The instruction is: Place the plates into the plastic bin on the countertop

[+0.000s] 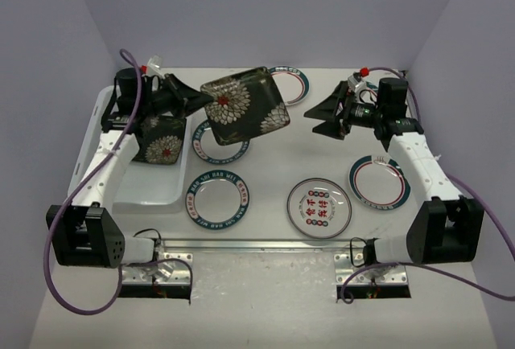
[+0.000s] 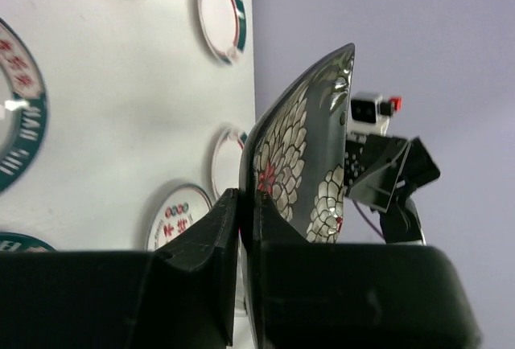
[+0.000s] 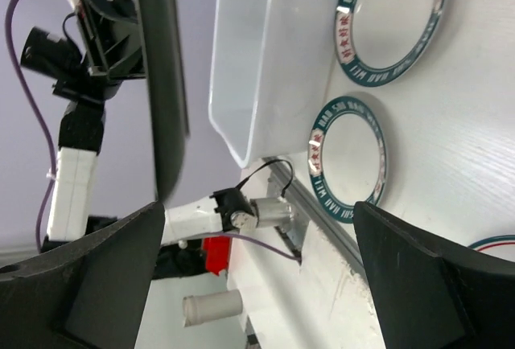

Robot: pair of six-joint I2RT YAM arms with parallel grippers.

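Left wrist view: the left gripper point(image 2: 241, 228) is pinched narrow on the rim of a square black plate point(image 2: 302, 156) with white flowers. One finger presses each face, and the plate stands on edge, rising toward the upper middle of the frame.

In the top external view this plate hangs tilted in the upper centre, lifted off the countertop point(image 1: 273, 168). Its left edge is in the gripper, and it sits just right of the plastic bin point(image 1: 95, 136). The bin lies at the left of the frame. A second black flowered plate point(image 1: 161, 141) shows inside it, partly hidden by the left arm point(image 1: 109, 164).

The right gripper point(image 1: 319, 116) is upper right of centre, well apart from the held plate. Its jaws are spread wide and hold nothing. The right wrist view confirms this, with its two fingers at the lower corners and a broad gap between them.

Six round plates lie flat on the countertop:
- A teal-rimmed plate point(image 1: 217, 198) lies lower centre, just beside the bin's right wall.
- Another teal-rimmed plate point(image 1: 208, 146) sits partly beneath the raised black one.
- A plate with red characters point(image 1: 319, 207) lies right of centre.
- A red-ringed plate point(image 1: 380, 180) lies beside the right arm point(image 1: 418, 164).
- Two further ringed plates lie at the upper edge of the surface.

A metal rail point(image 1: 257, 245) runs along the bottom edge of the countertop.
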